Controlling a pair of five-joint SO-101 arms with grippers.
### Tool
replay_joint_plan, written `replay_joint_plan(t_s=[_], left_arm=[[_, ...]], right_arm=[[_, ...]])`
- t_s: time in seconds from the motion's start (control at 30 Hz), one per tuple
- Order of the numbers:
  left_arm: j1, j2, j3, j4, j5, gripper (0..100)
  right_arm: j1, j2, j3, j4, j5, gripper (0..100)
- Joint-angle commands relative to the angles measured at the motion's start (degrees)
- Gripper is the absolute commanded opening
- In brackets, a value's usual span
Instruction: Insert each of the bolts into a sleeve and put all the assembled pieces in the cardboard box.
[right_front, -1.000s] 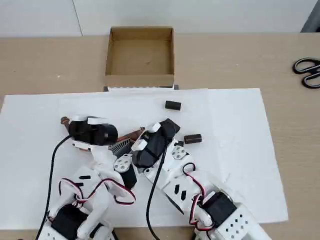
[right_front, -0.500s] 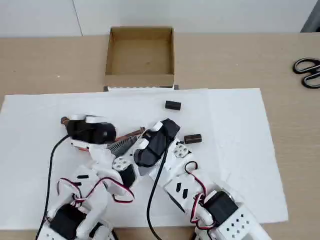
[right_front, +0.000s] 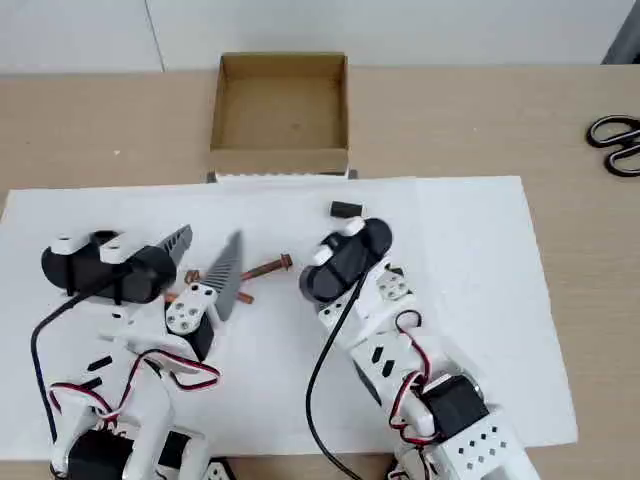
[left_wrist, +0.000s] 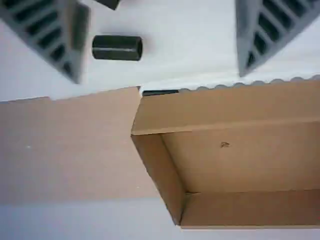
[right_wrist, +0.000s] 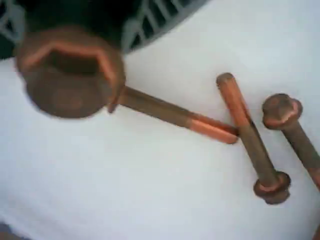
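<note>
The cardboard box (right_front: 282, 158) stands open beyond the white paper; its floor (left_wrist: 240, 155) is bare. One black sleeve (right_front: 346, 209) (left_wrist: 117, 47) lies on the paper just before the box. Copper bolts lie loose mid-paper: one long bolt (right_front: 265, 268) (right_wrist: 165, 111) with its head toward the right arm, two more (right_wrist: 250, 140) (right_wrist: 287, 117) beside it. My left gripper (right_front: 213, 233) (left_wrist: 160, 75) is open and holds nothing, hovering over the bolts (right_front: 195, 275). My right gripper (right_front: 312, 278) is by the long bolt's head (right_wrist: 70, 75), tucked under its own wrist.
White paper (right_front: 480, 300) covers the near table. Scissors (right_front: 615, 140) lie at the far right edge. The two arms stand close together, with the bolts between them. Bare wooden table (right_front: 450, 110) flanks the box.
My left gripper has opened and drawn back to the left, leaving the long bolt on the paper. The right arm has shifted right and toward the box, covering the sleeve that lay there.
</note>
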Motion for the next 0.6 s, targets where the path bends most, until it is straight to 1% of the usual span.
replay_joint_plan(t_s=[0.0, 0.03, 0.1, 0.2, 0.27, 0.37, 0.4, 0.47, 0.57], left_arm=[[-3.60, 0.09, -1.98, 2.46, -2.02, 1], [-5.45, 0.09, -1.89, 3.16, -2.37, 2], [-8.97, 0.09, -1.80, 3.78, -3.78, 1], [-12.40, 0.09, 0.13, 5.89, -8.53, 1], [-14.95, -0.26, 1.98, 6.51, -13.19, 1], [-19.96, 0.09, 4.00, 6.07, -22.86, 1], [-20.48, 0.09, 4.62, 6.07, -24.09, 1], [-20.66, 0.09, 6.29, 6.15, -24.09, 1], [-20.75, 0.09, 8.84, 6.42, -24.09, 1]], right_arm=[[4.00, -0.92, -0.88, 2.59, 0.09, 0.3], [5.23, -0.92, -1.05, 3.30, 0.09, 0.3], [8.04, -0.92, -1.23, 4.09, 0.09, 0.3], [11.65, -0.31, -2.81, 5.58, 0.53, 0.3], [12.18, 0.57, -4.13, 8.04, 0.18, 0.3], [12.35, 2.77, -7.65, 10.59, -0.88, 0.4], [12.35, 4.18, -9.76, 11.30, -1.05, 0.4], [12.26, 8.92, -15.12, 12.79, -1.05, 0.4], [12.26, 20.09, -26.46, 17.10, -1.14, 0.4]])
